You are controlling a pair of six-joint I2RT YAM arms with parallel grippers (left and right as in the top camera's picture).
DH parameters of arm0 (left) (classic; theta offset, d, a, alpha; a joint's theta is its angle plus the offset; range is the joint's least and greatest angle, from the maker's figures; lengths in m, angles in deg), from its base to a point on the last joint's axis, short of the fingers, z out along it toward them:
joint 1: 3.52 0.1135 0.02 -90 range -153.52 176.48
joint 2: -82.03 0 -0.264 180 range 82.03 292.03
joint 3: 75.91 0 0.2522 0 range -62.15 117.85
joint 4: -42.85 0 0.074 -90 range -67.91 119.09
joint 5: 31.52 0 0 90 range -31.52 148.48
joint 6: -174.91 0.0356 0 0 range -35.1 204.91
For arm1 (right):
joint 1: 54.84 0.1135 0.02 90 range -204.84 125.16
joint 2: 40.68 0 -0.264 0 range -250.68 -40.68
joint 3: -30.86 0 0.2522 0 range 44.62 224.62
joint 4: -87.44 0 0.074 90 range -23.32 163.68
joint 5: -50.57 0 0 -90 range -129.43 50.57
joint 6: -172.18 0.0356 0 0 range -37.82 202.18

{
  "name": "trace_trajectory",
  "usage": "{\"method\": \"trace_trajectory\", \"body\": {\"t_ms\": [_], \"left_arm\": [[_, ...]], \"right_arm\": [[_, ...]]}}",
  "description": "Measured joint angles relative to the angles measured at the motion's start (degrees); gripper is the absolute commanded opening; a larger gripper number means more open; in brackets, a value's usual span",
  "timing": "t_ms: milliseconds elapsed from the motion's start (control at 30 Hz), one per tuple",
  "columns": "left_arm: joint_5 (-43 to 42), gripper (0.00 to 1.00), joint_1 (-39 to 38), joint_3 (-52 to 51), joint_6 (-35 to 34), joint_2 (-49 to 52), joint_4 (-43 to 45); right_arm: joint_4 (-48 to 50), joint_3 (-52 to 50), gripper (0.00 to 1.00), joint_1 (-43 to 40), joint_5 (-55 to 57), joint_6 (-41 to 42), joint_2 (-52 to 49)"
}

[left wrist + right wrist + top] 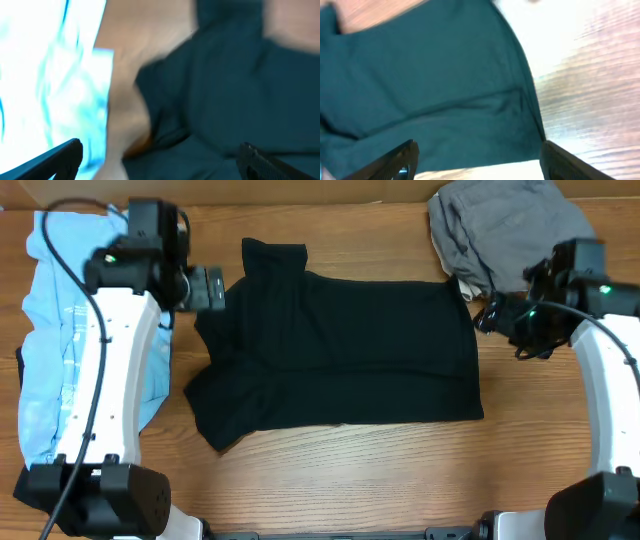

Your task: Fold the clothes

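The left hand (212, 288) has its fingers (65, 156) spread wide with nothing between them. It hovers at the left edge of the black T-shirt (340, 350), in the upper left of the overhead view; its own wrist view is blurred. The right hand (488, 315) is also parted and empty, its fingers (402, 159) poised over the shirt's right edge at the right of the frame.

The shirt lies flat in the middle of the desk (350, 475), with a sleeve jutting out at lower left. A light blue tee (45, 330) lies along the left edge, and a grey garment (500, 225) is heaped at upper right, near the shirt's corner.

This looks like a repositioning between folds. The next move probably needs the left hand alone to go to the shirt's upper-left sleeve while the right waits.
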Motion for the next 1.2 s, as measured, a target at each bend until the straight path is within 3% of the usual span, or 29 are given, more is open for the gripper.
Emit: {"method": "trace_trajectory", "body": {"t_ms": [233, 567, 933, 1200], "left_arm": [[-6.58, 1.0, 0.0, 9.29, 4.46, 3.74, 9.57], [-8.5, 1.0, -0.02, 26.21, 6.45, 34.16, 15.85], [-7.39, 0.96, -2.38, 28.59, 7.32, 44.48, 28.57], [-6.82, 0.94, -3.89, 29.14, 8.13, 49.86, 31.15]], "right_arm": [[-2.82, 7.08, 0.8, 0.11, -1.29, -4.02, 0.0], [-3.41, 7.13, 0.8, 1.18, -1.33, -5.11, 0.0], [-3.37, 7.13, 0.8, 1.18, -1.33, -5.27, 0.0], [-3.3, 7.13, 0.8, 1.18, -0.39, -5.29, 0.0]]}}
